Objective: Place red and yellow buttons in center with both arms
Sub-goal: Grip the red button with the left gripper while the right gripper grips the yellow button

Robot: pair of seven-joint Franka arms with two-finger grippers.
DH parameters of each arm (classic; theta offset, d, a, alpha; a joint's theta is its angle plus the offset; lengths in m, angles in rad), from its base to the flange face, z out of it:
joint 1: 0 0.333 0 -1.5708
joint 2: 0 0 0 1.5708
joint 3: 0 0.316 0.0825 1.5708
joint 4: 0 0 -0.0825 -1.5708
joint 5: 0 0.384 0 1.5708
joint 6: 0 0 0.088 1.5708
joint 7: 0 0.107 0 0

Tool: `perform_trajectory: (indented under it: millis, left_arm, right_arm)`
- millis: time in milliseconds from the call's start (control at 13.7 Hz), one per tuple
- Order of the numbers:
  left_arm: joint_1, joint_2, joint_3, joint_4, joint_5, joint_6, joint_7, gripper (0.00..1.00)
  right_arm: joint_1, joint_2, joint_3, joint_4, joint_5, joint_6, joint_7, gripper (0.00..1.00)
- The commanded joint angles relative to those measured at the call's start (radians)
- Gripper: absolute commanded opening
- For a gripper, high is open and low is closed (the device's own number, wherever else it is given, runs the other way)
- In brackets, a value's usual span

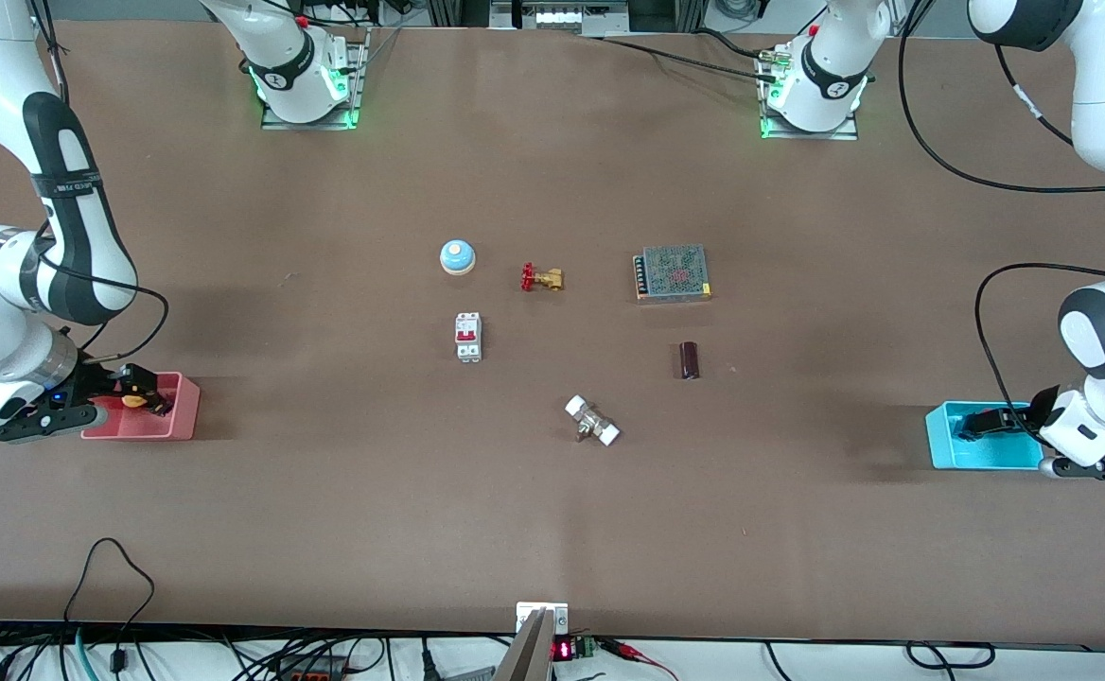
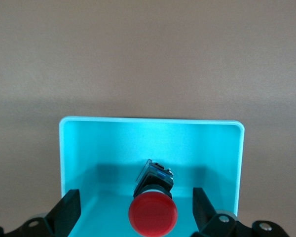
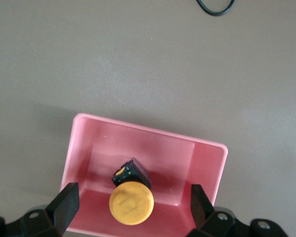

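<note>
The orange-yellow button (image 3: 131,202) lies in the pink bin (image 3: 153,136), its cap up toward the camera; it also shows in the front view (image 1: 134,400). My right gripper (image 3: 133,200) is open over it, with a finger (image 3: 66,202) on each side and apart from the cap. It hangs over the pink bin (image 1: 174,430) at the right arm's end. The red button (image 2: 153,216) lies in the cyan bin (image 2: 153,123). My left gripper (image 2: 135,197) is open over it, its fingers (image 2: 202,205) clear of the cap. In the front view the left gripper (image 1: 978,423) hides the red button.
On the brown tabletop (image 1: 552,530) near the middle stand a pale blue bell (image 1: 457,256), a brass valve (image 1: 541,278), a white breaker (image 1: 468,337), a mesh-covered box (image 1: 673,272), a dark cylinder (image 1: 690,360) and a white-ended fitting (image 1: 592,421). The cyan bin (image 1: 940,445) is at the left arm's end.
</note>
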Motion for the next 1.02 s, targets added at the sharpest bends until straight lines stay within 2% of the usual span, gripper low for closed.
perform_trajectory:
  millis: [0, 511, 584, 657, 876, 949]
  left_arm:
    - [0.006, 0.029, 0.001, 0.028, -0.038, -0.010, 0.053, 1.00]
    - [0.004, 0.061, 0.001, 0.028, -0.039, -0.007, 0.105, 1.00]
    - [0.003, 0.063, 0.001, 0.028, -0.038, -0.007, 0.105, 0.96]
    - [0.003, 0.064, 0.001, 0.028, -0.035, -0.007, 0.105, 0.86]
    - [-0.003, 0.063, 0.003, 0.027, -0.021, -0.008, 0.107, 0.47]
    - [-0.003, 0.060, 0.003, 0.027, -0.021, -0.010, 0.108, 0.41]
  right_arm:
    - [-0.028, 0.004, 0.029, -0.017, 0.000, 0.016, -0.014, 1.00]
    - [-0.029, 0.027, 0.034, -0.022, 0.000, 0.040, -0.014, 1.00]
    - [-0.029, 0.030, 0.034, -0.022, 0.000, 0.040, -0.014, 0.98]
    - [-0.032, 0.032, 0.034, -0.022, 0.000, 0.042, -0.014, 0.95]
    - [-0.039, 0.038, 0.034, -0.022, -0.002, 0.042, -0.014, 0.89]
    - [-0.039, 0.039, 0.034, -0.022, -0.002, 0.044, -0.014, 0.85]
